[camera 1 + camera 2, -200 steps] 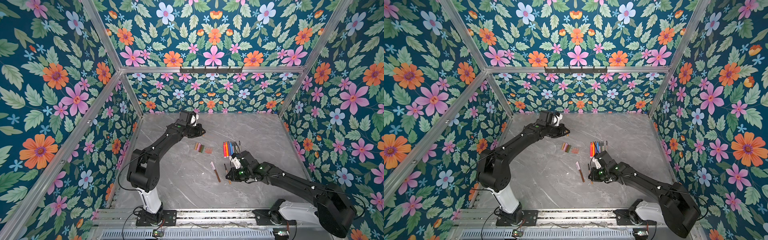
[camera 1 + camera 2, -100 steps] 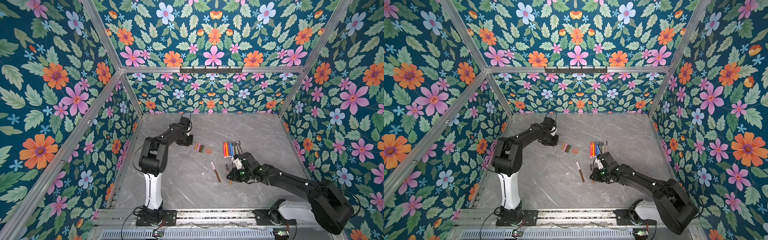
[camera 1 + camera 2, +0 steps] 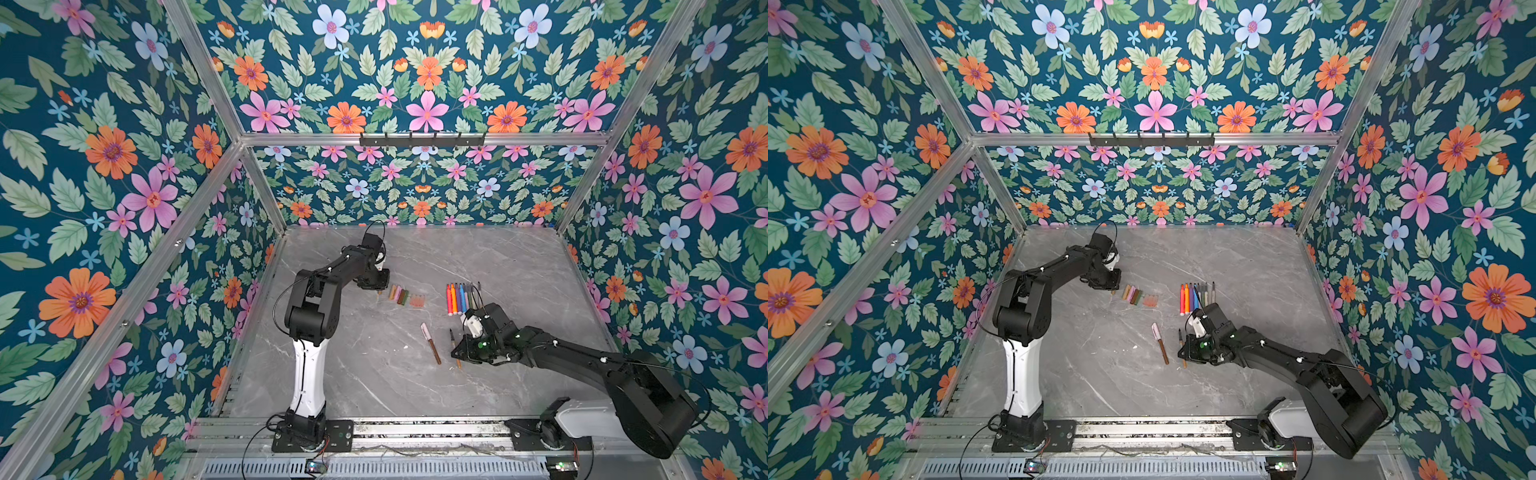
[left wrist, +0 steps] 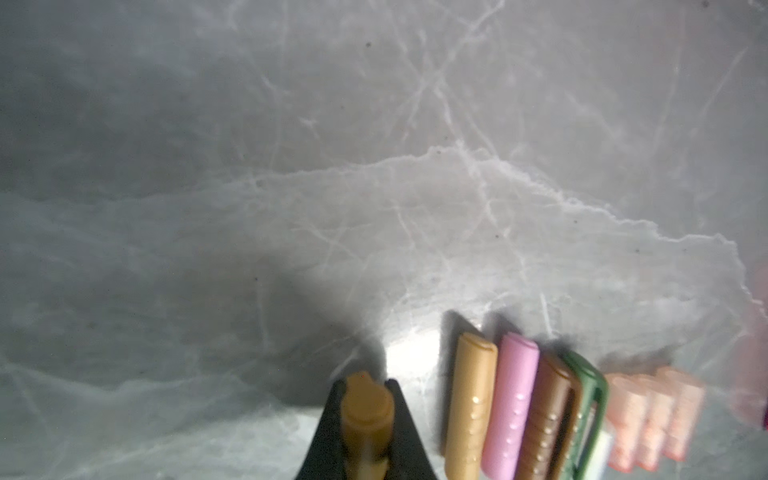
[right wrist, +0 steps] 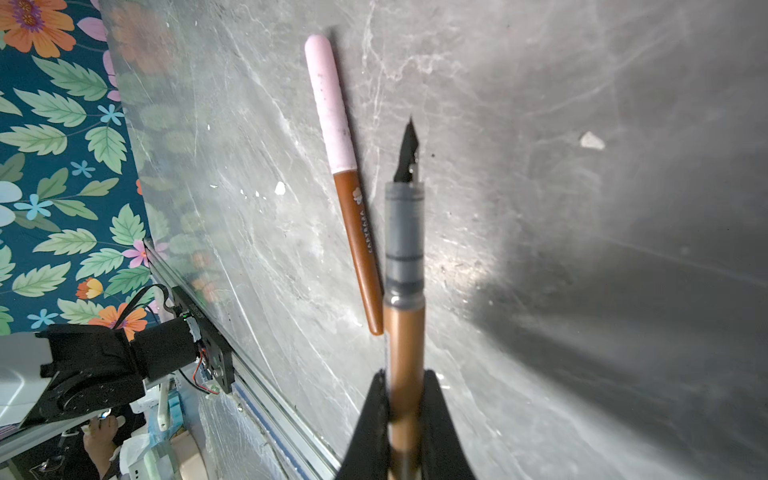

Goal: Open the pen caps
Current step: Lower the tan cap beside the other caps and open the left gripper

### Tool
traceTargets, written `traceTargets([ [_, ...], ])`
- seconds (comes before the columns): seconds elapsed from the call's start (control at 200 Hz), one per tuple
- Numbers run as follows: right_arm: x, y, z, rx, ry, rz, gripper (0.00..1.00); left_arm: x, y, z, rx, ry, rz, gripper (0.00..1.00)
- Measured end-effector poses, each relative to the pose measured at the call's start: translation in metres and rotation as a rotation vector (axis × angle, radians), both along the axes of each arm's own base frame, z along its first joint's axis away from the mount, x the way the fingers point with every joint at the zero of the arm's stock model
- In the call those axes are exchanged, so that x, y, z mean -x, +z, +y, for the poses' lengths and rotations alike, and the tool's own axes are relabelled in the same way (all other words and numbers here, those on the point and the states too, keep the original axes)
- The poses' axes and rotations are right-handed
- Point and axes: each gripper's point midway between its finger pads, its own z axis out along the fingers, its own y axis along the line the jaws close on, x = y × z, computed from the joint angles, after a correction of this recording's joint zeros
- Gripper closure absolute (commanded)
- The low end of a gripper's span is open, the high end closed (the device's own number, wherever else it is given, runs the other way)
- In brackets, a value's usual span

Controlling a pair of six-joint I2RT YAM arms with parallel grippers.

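Your left gripper (image 4: 365,384) pinching a stubby ochre plastic cap (image 4: 368,411), row of gold, pink, brown, green, peach loose caps (image 4: 548,407) just beside it, uncapped copper pen (image 5: 403,324), black tip, in your right gripper (image 5: 405,376), pink-capped brown pen (image 5: 353,216) flat alongside, uncapped coloured pens (image 3: 459,297) beyond.

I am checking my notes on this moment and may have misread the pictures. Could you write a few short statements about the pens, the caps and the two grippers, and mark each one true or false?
1. The right gripper is shut on the uncapped brown pen. True.
2. The pink-capped pen is lifted off the table. False: it lies flat on the table, beside the held pen.
3. The left gripper grips an ochre cap. True.
4. The loose caps stand upright and far apart. False: they lie flat, side by side in a row.
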Motion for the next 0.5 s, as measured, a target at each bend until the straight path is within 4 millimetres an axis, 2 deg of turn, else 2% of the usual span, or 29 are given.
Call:
traceTargets([
  [0.26, 0.000, -0.001, 0.000, -0.001, 0.001, 0.008, 1.00, 0.011, 0.001, -0.008, 0.066, 0.000, 0.015, 0.72],
  [0.39, 0.000, -0.002, 0.001, -0.001, 0.003, 0.013, 1.00, 0.011, 0.002, -0.012, 0.089, -0.007, 0.014, 0.57],
  [0.5, 0.000, -0.002, 0.001, -0.003, 0.005, 0.014, 1.00, 0.011, 0.004, -0.013, 0.094, -0.005, 0.012, 0.54],
])
